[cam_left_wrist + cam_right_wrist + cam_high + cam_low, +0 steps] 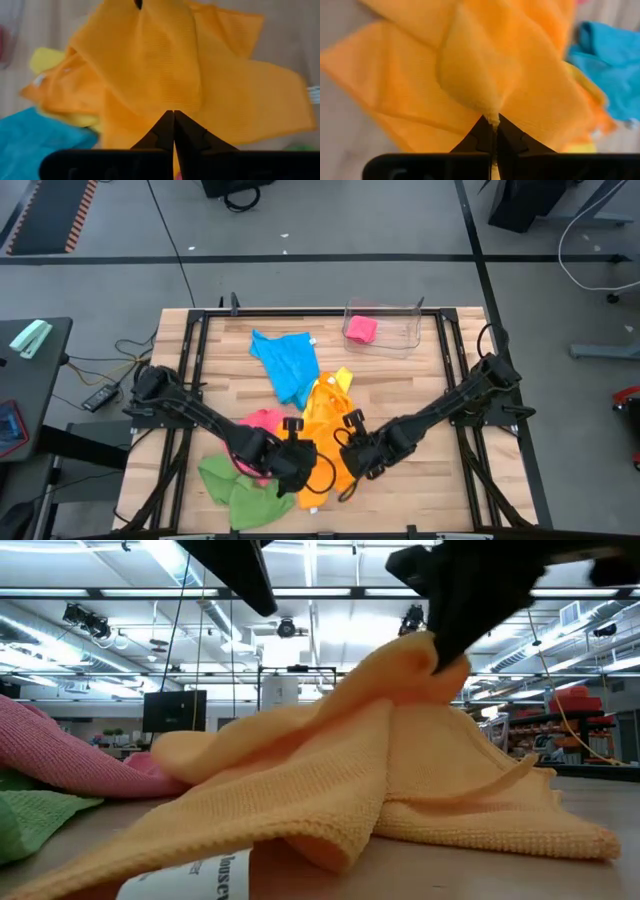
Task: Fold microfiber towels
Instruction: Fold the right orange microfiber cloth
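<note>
An orange towel [325, 430] lies crumpled near the table's front middle, with one part drawn up into a peak [415, 655]. My right gripper [492, 119] is shut on that peak. My left gripper [173, 114] is shut at the towel's left side [298, 458]. In the low view it shows as a dark shape [240, 575] above the cloth. A blue towel [288, 365] and a yellow one [342, 378] lie beyond the orange towel. A pink towel [262, 423] and a green one [235, 490] lie to its left. My left gripper's shut fingers point slanting down at the orange towel; I cannot tell whether they touch it. My right gripper pinches a small bunched tuft of the orange towel [491, 111] between its two fingertips, slanting down from the right. The cloth fans out from the tips as a tent, with its edges [500, 830] on the table.
A clear plastic bin [400, 340] stands at the far right of the table with a pink cloth [362, 330] inside. A white label [190, 875] sticks out of the orange towel at the near edge. Bare wood [430, 480] shows at the front right.
</note>
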Controlling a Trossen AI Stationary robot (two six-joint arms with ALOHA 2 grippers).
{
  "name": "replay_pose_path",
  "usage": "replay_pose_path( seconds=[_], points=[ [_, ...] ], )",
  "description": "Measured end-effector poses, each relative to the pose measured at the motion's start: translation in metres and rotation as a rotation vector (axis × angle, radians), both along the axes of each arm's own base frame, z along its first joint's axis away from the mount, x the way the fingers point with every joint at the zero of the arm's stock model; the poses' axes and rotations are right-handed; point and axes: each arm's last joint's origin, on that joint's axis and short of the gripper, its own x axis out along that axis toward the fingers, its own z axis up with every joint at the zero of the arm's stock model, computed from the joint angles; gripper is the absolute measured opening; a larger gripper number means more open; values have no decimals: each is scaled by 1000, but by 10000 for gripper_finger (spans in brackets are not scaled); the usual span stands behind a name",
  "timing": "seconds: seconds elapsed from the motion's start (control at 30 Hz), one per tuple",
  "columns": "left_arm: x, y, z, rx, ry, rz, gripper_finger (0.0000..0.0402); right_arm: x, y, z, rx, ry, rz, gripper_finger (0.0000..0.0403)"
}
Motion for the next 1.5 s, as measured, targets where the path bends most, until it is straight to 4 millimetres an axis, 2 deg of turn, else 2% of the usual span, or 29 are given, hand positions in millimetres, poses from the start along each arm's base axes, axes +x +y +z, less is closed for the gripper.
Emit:
replay_pose_path(
  seconds=[0.13,0.2,0.4,0.53,0.7,1.2,1.5],
  points=[
    [-2,-11,-12,-22,25,2,11,-2,15,-8,100,-50,33,10],
    [-4,-18,-18,-41,30,1,22,-4,20,-9,132,-56,34,10],
    [-24,-34,-54,115,78,-25,96,-7,22,-9,147,-50,12,10],
    [-35,-36,-67,237,66,-41,149,-5,21,-8,156,-64,4,10],
    [-41,-31,-79,246,76,-10,184,-4,20,-8,158,-68,1,10],
    [-57,-17,-114,299,130,-41,153,0,20,-7,177,-98,-5,10],
    [-61,-10,-122,376,108,-30,138,0,20,-7,178,-103,-2,10]
  ],
)
